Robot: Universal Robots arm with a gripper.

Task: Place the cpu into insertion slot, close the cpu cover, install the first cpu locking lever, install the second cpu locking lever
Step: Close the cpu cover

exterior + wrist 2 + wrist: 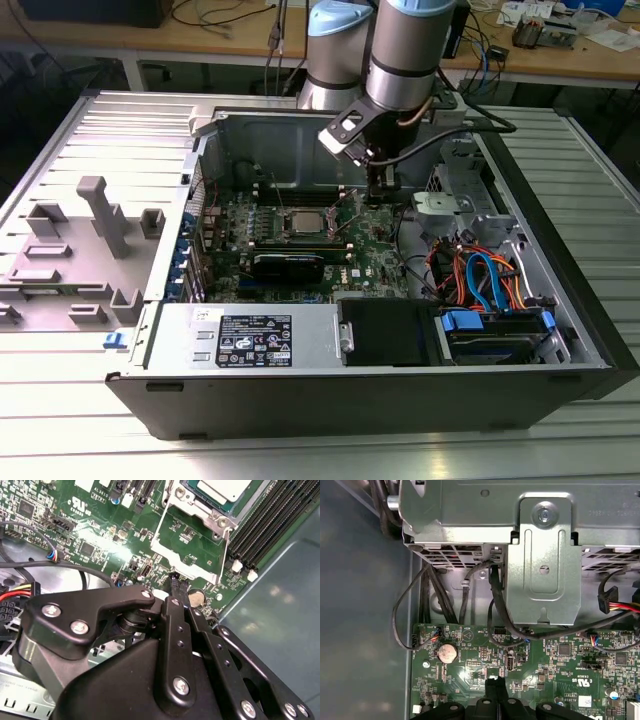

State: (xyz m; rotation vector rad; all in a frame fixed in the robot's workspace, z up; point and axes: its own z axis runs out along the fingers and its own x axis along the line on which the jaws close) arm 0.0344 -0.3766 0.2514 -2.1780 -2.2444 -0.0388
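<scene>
Case [400, 395]: open on the worktop [330, 455]; green board [372, 262] exposed
Cpu [303, 222]: in its socket on the board, silver top up; cover [199, 509] swung open beside it
Gripper [175, 582]: fingers [492, 687] together, empty; tip just above the board, near the coin cell [447, 652], apart from the socket

- The cpu [225, 487]: a flat silver-grey square, seated level in its socket on the green board [100, 525].
- The cpu cover [200, 509]: a silvery frame, swung up open beside the chip on that board.
- A thin wire lever [226, 550] runs beside the frame; whether it is latched cannot be told.
</scene>
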